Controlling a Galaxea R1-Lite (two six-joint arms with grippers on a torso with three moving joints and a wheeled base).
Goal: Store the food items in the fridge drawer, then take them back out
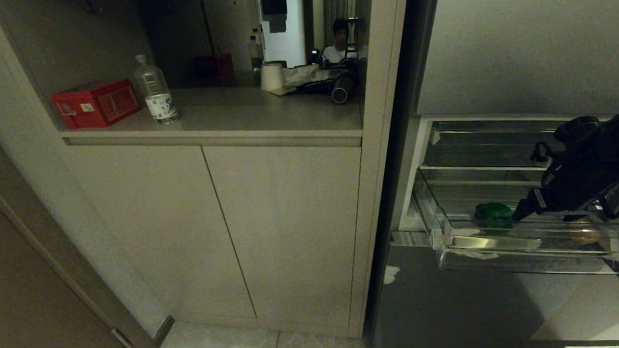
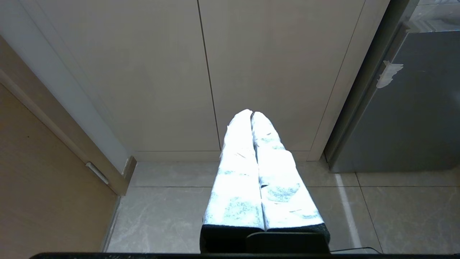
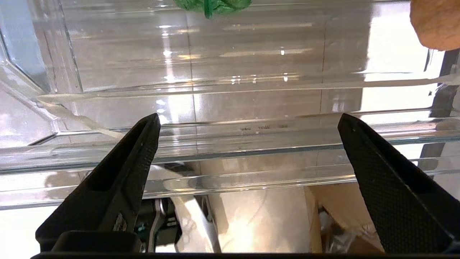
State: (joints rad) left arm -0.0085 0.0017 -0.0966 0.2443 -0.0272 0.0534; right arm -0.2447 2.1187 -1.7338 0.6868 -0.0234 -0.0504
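The fridge drawer (image 1: 523, 244) is pulled out at the right, a clear bin with a thick front rim (image 3: 251, 144). Two food items lie inside. The dark green lumpy one (image 1: 493, 215) (image 3: 212, 4) is toward the left. The round orange-brown one (image 1: 583, 232) (image 3: 436, 25) is toward the right. My right gripper (image 1: 566, 216) (image 3: 248, 120) hangs over the drawer's front, open wide with nothing between its black fingers (image 3: 143, 144), and the rim runs across the gap. My left gripper (image 2: 251, 112) is shut, parked low and pointing at the cabinet doors and floor.
A shallower clear tray (image 1: 483, 142) sits above the drawer. The grey fridge front (image 1: 448, 303) lies below. On the counter (image 1: 266, 116) to the left stand a red box (image 1: 96, 103), a water bottle (image 1: 154, 89) and a paper roll (image 1: 271, 76). A person (image 1: 338, 41) is behind.
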